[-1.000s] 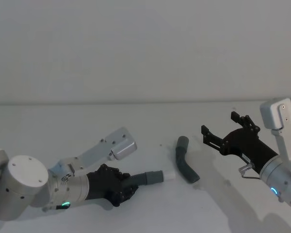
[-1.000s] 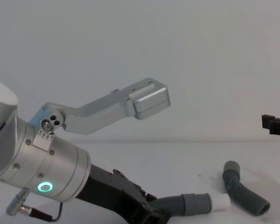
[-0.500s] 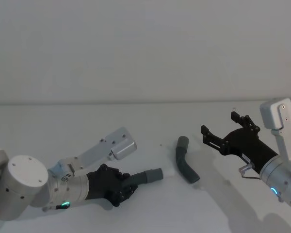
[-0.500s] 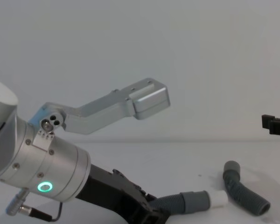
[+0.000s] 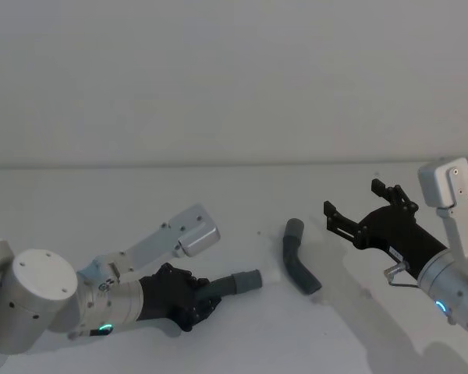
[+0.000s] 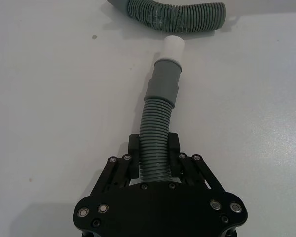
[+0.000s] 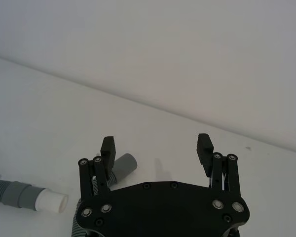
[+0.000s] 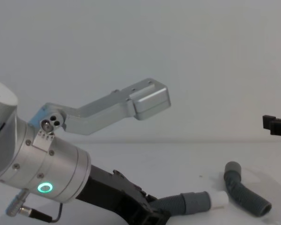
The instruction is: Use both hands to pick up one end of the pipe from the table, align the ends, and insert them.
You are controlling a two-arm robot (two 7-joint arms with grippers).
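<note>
Pipe point(image 6: 157, 123) in left gripper point(image 6: 154, 147); right gripper point(image 7: 156, 146) agape

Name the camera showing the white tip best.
Left wrist view: the white tip sits central, whole, beyond the left claw holding the pipe. Right wrist and chest views show it small; in the head view it blends into the table.

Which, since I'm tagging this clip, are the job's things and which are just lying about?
Job: left gripper, shut on the pipe; white-tipped cuff; hollow cuff; right gripper, open; table.
Just there: wall behind; dark speck on the table.
</note>
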